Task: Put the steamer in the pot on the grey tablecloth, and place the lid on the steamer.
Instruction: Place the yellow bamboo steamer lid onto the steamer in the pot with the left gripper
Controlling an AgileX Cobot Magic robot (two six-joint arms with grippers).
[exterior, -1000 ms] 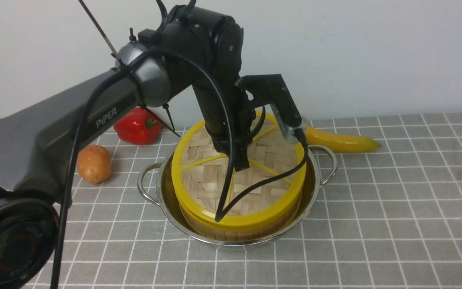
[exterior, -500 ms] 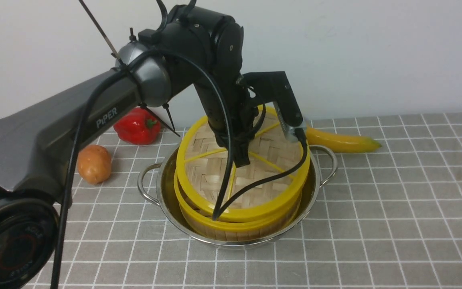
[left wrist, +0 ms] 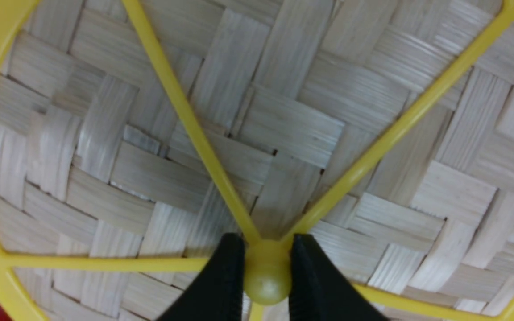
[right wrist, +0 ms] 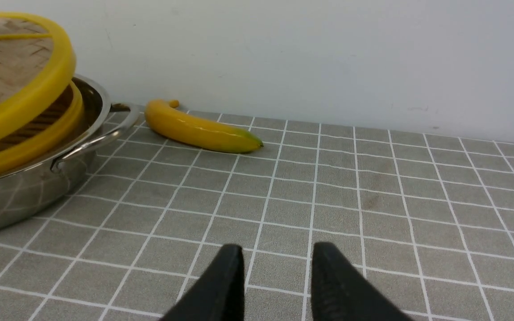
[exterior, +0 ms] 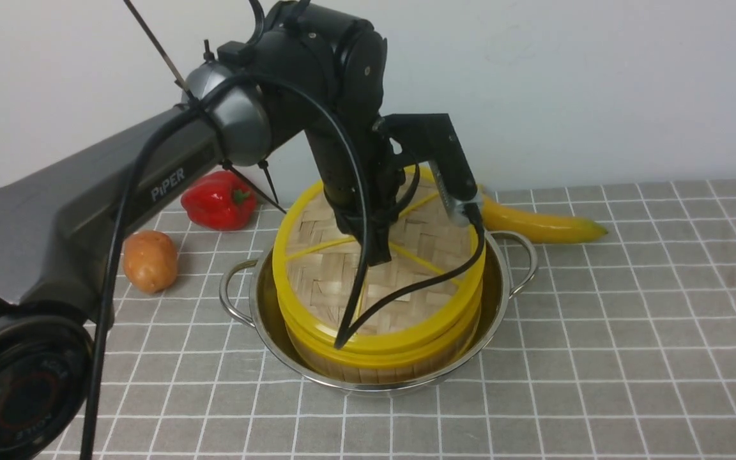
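Front view, centre frame: the left end effector (left wrist: 267, 244) pinches the yellow centre hub of the lid (exterior: 323, 287) and holds it tilted over the steamer (exterior: 342, 369). The steamer sits inside the pot (exterior: 263, 318) on the grey tablecloth (exterior: 598, 319). The right end effector (right wrist: 277, 261) hovers above the cloth with its jaws spread. A banana (right wrist: 194, 129) lies to the right behind the pot. A red pepper (exterior: 219, 199) and a potato (exterior: 149, 260) lie to its left.

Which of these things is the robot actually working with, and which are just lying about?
In use: lid, gripped by the left pincer; steamer; pot; grey tablecloth.
Lying about: red pepper; potato; banana.
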